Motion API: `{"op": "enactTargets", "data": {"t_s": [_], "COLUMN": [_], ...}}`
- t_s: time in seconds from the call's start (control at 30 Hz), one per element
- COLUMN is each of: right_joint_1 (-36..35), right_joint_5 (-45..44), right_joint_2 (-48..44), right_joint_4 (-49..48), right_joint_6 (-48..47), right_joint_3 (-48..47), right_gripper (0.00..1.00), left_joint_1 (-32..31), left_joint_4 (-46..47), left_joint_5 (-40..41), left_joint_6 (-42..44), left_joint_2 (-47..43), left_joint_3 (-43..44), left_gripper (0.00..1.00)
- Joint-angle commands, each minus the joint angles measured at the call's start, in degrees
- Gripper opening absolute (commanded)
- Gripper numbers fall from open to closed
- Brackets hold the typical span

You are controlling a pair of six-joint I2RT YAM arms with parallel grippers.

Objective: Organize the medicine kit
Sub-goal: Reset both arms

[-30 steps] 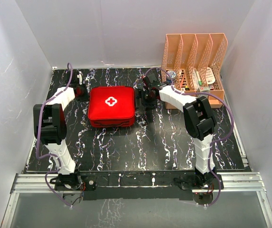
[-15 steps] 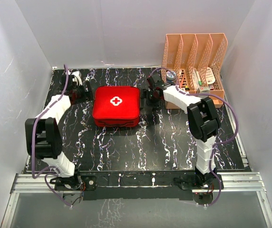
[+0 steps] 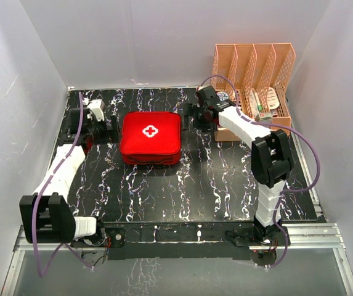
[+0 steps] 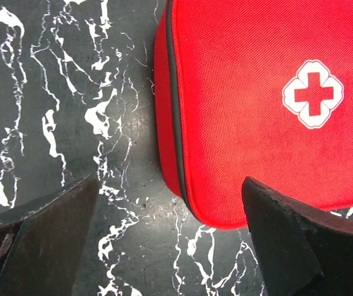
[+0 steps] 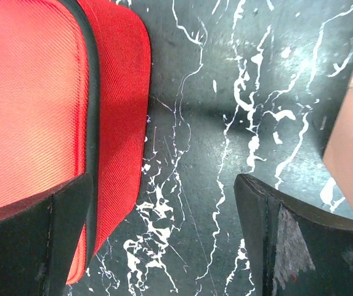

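rack items (image 3: 259, 102) indistinct, medicine kit (image 4: 244, 135) cropped

Medicine kit (image 3: 150, 137) lying on the table (image 3: 194, 185) left of centre toward the far edge, between the left gripper (image 3: 104, 126) just beside its left side and the right gripper (image 3: 193, 117) near its right side, with the file rack (image 3: 253, 68) at the far right corner.

The medicine kit (image 4: 244, 123) is matt, finely woven red cloth, lying on a smooth, faintly glossy black table (image 4: 59, 123) veined white like marble.
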State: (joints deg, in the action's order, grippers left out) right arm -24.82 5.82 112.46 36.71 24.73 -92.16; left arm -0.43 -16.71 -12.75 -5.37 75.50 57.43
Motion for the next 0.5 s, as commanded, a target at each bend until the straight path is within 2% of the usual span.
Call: {"op": "enactTargets", "data": {"t_s": [0.0,0.23,0.47], "right_joint_1": [0.6,1.0,1.1], "right_joint_5": [-6.2,-11.0,-10.9], "right_joint_2": [-6.3,-8.6,-7.0], "right_joint_4": [-3.9,-13.6,-13.2], "right_joint_6": [-0.5,-1.9,-2.5], "right_joint_3": [-2.3,5.7,4.7], "right_gripper": [0.98,0.98,0.98], "left_joint_1": [0.3,0.3,1.0], "left_joint_4": [1.6,8.8,12.3], "left_joint_5": [3.8,9.9,10.7], "left_joint_6": [3.6,5.3,5.1], "left_joint_2": [-4.5,-3.0,0.6], "left_joint_3": [-2.6,-8.4,-7.3], "left_gripper": [0.99,0.99,0.99]}}
